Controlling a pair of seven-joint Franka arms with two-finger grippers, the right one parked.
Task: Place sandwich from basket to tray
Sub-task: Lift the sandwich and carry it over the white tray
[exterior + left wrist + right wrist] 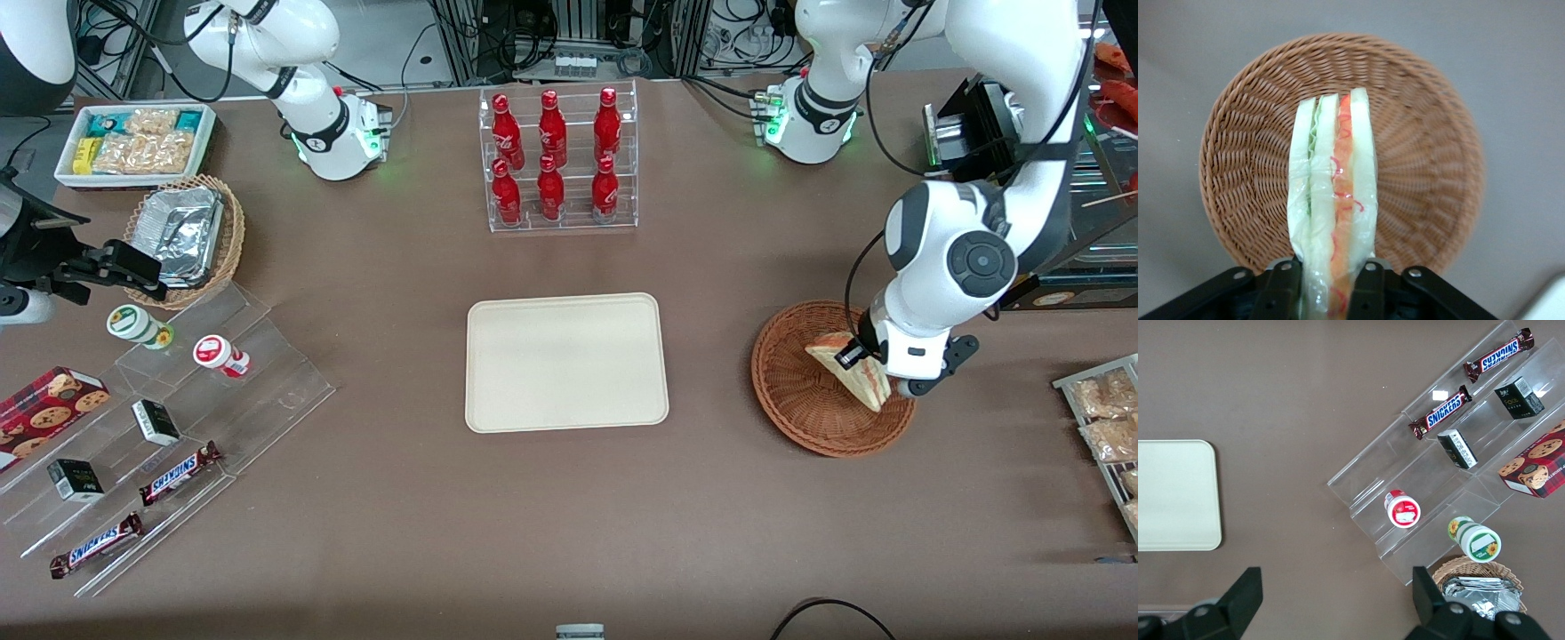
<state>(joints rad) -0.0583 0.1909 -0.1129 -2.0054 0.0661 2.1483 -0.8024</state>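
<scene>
The sandwich, a wrapped white-bread wedge with orange and green filling, hangs just above the round reddish-brown wicker basket. My left gripper is shut on it, one black finger pressing each bread face. In the wrist view the basket lies directly below the sandwich. The cream tray lies flat mid-table, toward the parked arm's end from the basket, with nothing on it; it also shows in the right wrist view.
A clear rack of red bottles stands farther from the front camera than the tray. A clear stepped stand with Snickers bars and small jars, a tan basket of foil trays and a white snack bin sit toward the parked arm's end. Snack packets lie at the working arm's edge.
</scene>
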